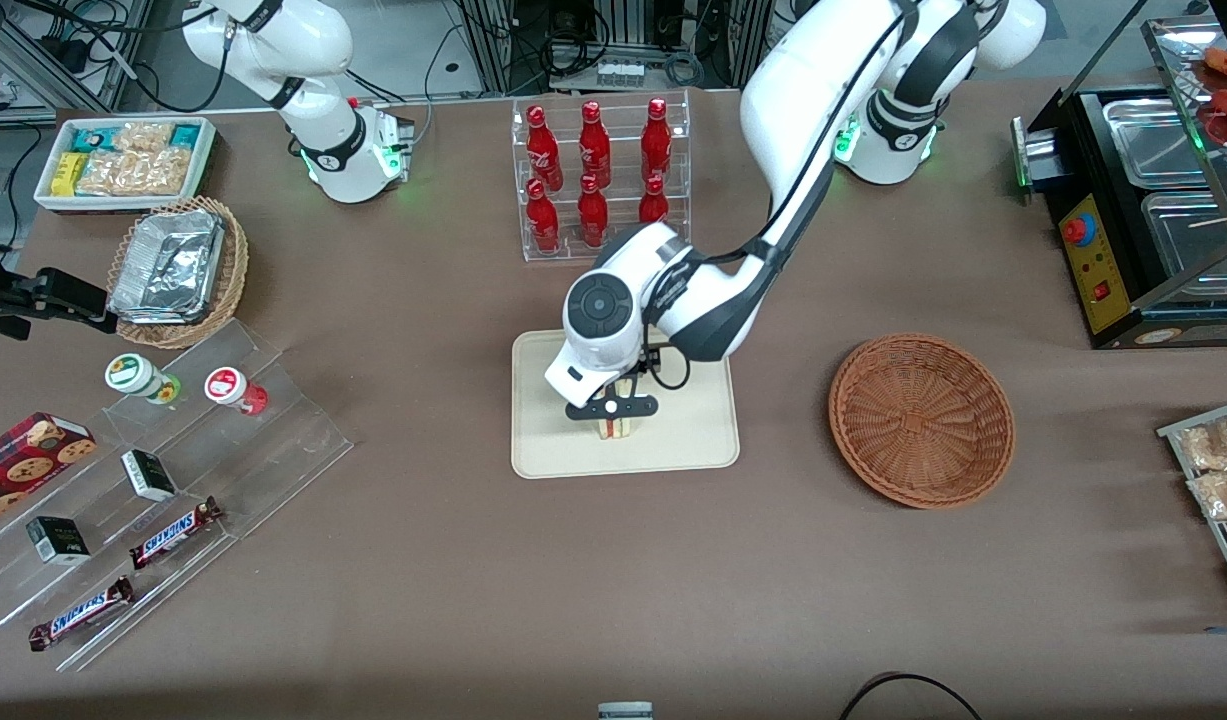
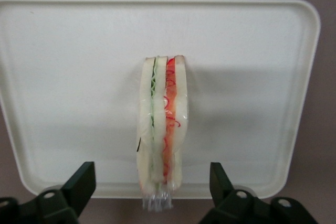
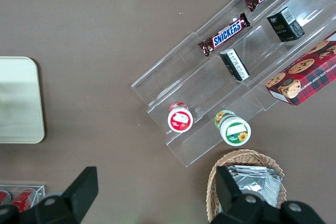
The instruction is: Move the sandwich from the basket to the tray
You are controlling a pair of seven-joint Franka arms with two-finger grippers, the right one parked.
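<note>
- While the sandwich [image 2: 161, 129] is standing on its edge on the tray [image 2: 63, 66], the gripper [image 2: 152, 184] is hanging directly above it with its fingers [image 2: 81, 182] spread wide, clear of the bread on both sides.
- The wedge is resting near the middle of the tray, with its red and green filling showing along the cut face toward the wrist camera.
- It is sitting upright, probably because it was pinched across its flat bread faces, which is the orientation the open jaws are bracketing now.
- The basket [image 1: 921, 418] is lying empty on the table, toward the working arm's end and well apart from the tray.
- Judging by this, the placing is looking essentially done; what is remaining seems to be lifting the arm straight up so the fingers are not brushing the wedge and tipping it over.
</note>
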